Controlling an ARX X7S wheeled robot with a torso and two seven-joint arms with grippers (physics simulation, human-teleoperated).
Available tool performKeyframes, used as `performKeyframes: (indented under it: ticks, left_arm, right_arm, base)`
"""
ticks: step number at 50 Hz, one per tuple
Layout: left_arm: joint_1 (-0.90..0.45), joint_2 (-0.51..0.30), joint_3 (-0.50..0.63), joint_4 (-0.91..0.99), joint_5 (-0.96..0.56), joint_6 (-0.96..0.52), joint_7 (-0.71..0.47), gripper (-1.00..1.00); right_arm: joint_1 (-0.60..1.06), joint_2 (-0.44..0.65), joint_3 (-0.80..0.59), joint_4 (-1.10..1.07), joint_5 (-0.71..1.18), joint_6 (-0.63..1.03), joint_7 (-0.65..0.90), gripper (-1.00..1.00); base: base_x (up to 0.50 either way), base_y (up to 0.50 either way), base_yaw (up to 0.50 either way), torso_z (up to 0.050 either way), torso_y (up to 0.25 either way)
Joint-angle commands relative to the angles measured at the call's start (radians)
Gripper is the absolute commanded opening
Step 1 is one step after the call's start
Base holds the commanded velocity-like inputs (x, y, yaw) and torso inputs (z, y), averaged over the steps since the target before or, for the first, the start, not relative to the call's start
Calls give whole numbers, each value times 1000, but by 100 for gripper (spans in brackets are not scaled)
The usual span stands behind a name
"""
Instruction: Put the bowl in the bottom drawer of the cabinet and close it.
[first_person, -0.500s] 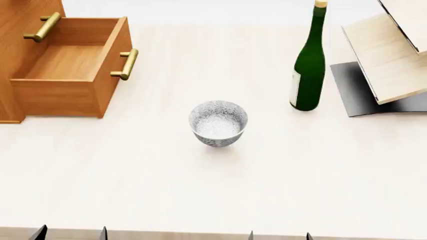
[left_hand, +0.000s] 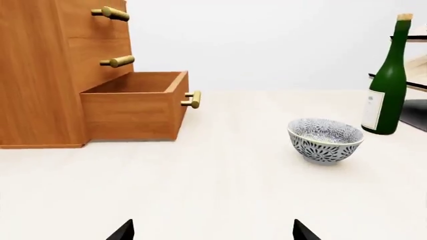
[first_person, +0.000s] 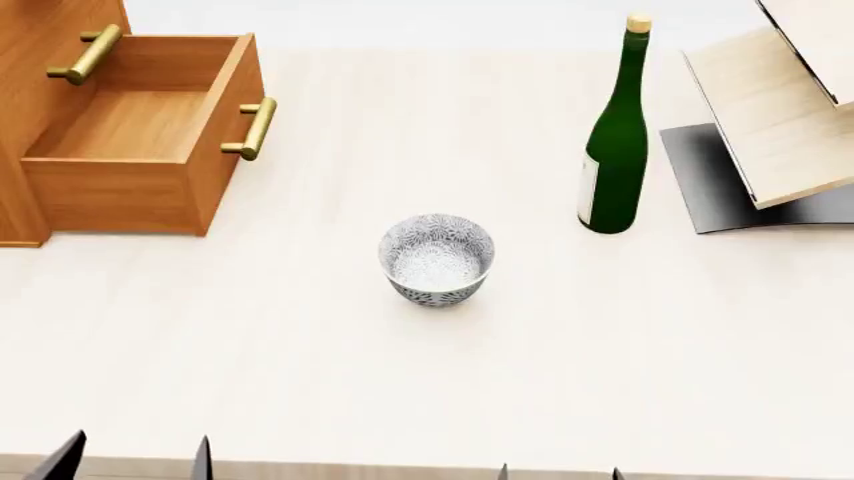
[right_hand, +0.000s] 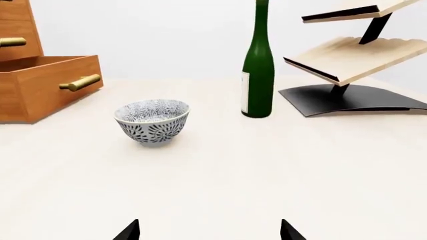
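The speckled white-grey bowl (first_person: 437, 257) stands upright on the pale table, mid-table; it also shows in the wrist views as the bowl (left_hand: 325, 140) and the bowl (right_hand: 153, 121). The orange-brown cabinet (first_person: 24, 120) is at the far left, and its bottom drawer (first_person: 134, 130) is pulled out and empty, brass handle (first_person: 254, 128) facing right. My left gripper (first_person: 134, 462) and right gripper (first_person: 558, 472) sit at the near table edge, only their dark fingertips showing. Both are open, with nothing between the tips, well short of the bowl.
A tall green wine bottle (first_person: 614, 135) stands right of and behind the bowl. A pale wooden slanted rack (first_person: 781, 110) on a black base fills the far right. Upper cabinet drawers with brass handles (left_hand: 113, 61) are shut.
The head view has not shifted, but the bowl and bottle sit a little lower in frame. The left fingertips reach a bit further into view.
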Motion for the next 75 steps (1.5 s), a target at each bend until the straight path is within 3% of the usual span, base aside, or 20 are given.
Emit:
performKeyframes:
  ticks: [1,36,50,70,75]
  left_arm:
    - [-15,7,-7,-27,13,13,-17,100]
    - [-104,-65,82,648,-1,-453,-95,100]
    - [-156,-71,95,749,-22,-560,-112,100]
    - [-172,-87,108,768,-38,-589,-136,100]
    - [-202,-78,108,817,-67,-663,-136,100]
  right_arm:
    - [0,0,1,-7,2,2,2,100]
    - [-14,86,-11,-624,88,278,96,100]
    - [5,105,-20,-749,118,352,121,100]
    - [6,121,-29,-736,129,337,140,100]
    - [9,124,-32,-736,135,340,143,100]
  base:
    - [0,0,0,0,0]
    - [0,0,0,0,0]
    - [0,0,0,0,0]
    - [0,0,0,0,0]
    - [0,0,0,0,0]
